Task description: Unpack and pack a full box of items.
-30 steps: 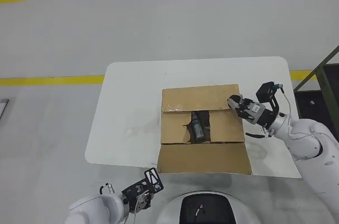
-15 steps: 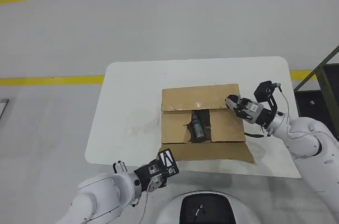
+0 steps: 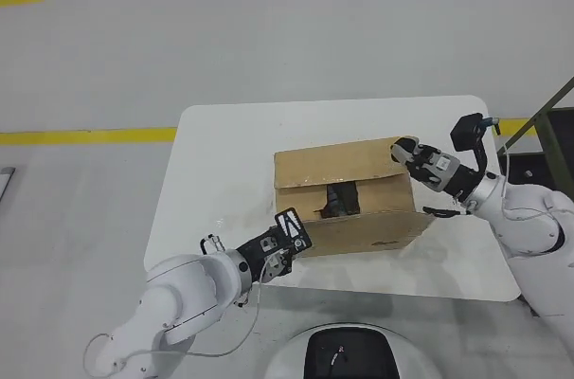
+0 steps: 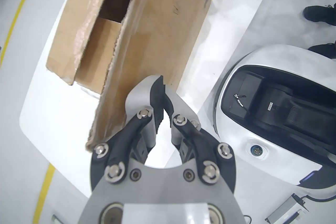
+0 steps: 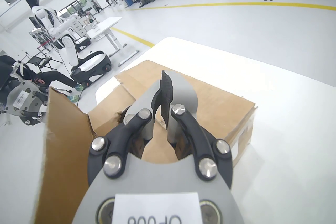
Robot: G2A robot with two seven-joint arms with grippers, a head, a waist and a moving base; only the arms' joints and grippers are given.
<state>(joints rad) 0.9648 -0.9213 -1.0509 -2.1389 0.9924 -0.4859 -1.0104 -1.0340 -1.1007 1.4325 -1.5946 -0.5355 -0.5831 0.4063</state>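
Note:
A brown cardboard box [image 3: 334, 166] stands in the middle of the white table [image 3: 221, 171]. Its near long flap [image 3: 363, 232] is raised almost upright, and a gap in the top shows a dark bottle [image 3: 342, 199] inside. My left gripper [image 3: 292, 230] is shut and presses against the outer face of that flap [image 4: 162, 25] at its left end, with nothing between the fingers [image 4: 157, 93]. Above the box's far right corner, my right gripper [image 3: 403, 152] is shut and holds nothing. In the right wrist view its fingertips [image 5: 165, 83] hang over the box top [image 5: 210, 101], and the raised flap [image 5: 63, 130] stands beside it.
Bare tabletop lies left of the box [image 3: 211, 218] and to its right [image 3: 457, 256]. A dark metal frame [image 3: 552, 123] stands just off the table's right edge. The table's near edge runs close behind the left gripper.
The left arm came up from below the table's near edge to the near flap, which went from lying flat outward to nearly upright. The right gripper shifted slightly toward the far right corner.

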